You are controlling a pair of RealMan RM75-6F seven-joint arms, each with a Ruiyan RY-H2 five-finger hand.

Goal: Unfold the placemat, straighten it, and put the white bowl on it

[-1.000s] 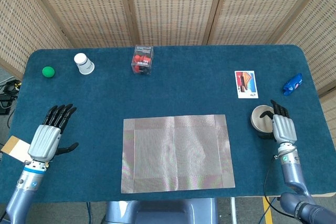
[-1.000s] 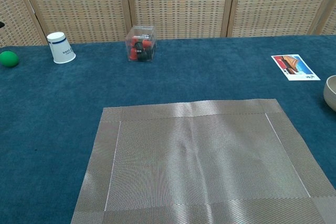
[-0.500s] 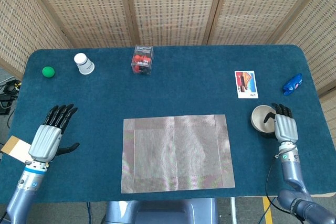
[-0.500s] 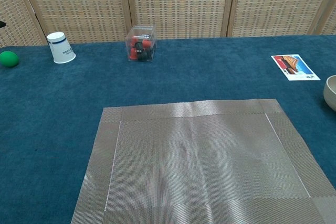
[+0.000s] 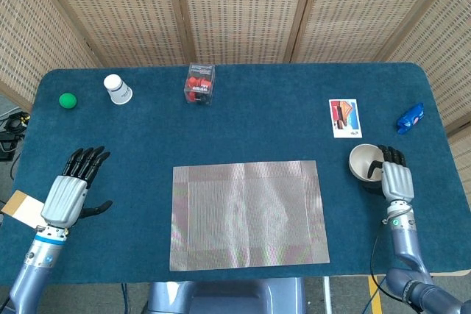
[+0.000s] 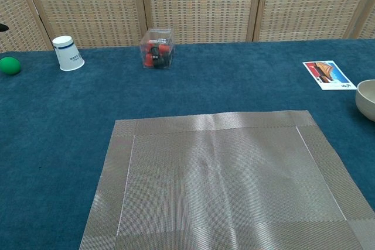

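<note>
I take the placemat (image 5: pixel 249 215) as my landmark: it lies unfolded and flat on the blue table (image 5: pixel 243 123), its edges roughly square to the near edge. The white bowl (image 5: pixel 366 162) sits to the right of the placemat, well apart from it, upright on the cloth. My right hand (image 5: pixel 394 176) is against the bowl's right side with its fingers (image 5: pixel 391 157) curled over the rim, so I read it as grasping the bowl. My left hand (image 5: pixel 71 186) rests left of the placemat, released, fingers spread and holding nothing. Beyond the placemat stands a clear box of red pieces (image 5: pixel 199 83); further left are a white paper cup (image 5: pixel 116 88) and a green ball (image 5: pixel 68 100). Beyond the bowl lies a picture card (image 5: pixel 344 118), with a blue wrapper (image 5: pixel 411 117) to its right.
</note>
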